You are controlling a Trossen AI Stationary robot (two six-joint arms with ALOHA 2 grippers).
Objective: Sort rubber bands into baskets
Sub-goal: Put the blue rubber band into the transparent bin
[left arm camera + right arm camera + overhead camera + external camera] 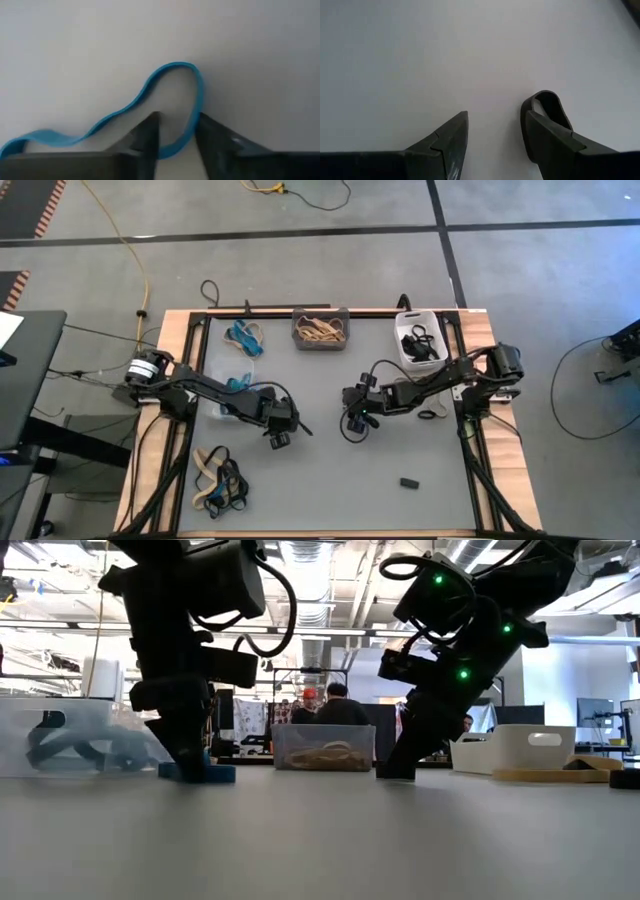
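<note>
A blue rubber band (150, 90) lies flat on the grey table, seen as a blue strip (205, 773) in the low view. My left gripper (176, 127) points down over it, open by a narrow gap, with one strand of the band between its fingers. My right gripper (495, 125) stands open near the table's middle, with nothing between its fingers. A small black rubber band (549, 104) lies curled at the tip of one right finger (545, 132). At the far edge stand the dark grey basket (320, 328) and the white basket (418, 345); the clear basket stands at the table's left side. My left gripper comes from above with its fingers across one strand of the blue band (189, 132), near the band's bend; the band lies slack on the table, and I cannot tell whether a finger touches it. My right gripper's one fingertip stands against the black band's loop (536, 102); whether they touch I cannot tell.
A pile of mixed rubber bands (220, 480) lies at the near left. A small black object (408, 482) lies at the near right. Another blue band (236, 383) shows beside the left arm. People stand in the room beyond the table (335, 705).
</note>
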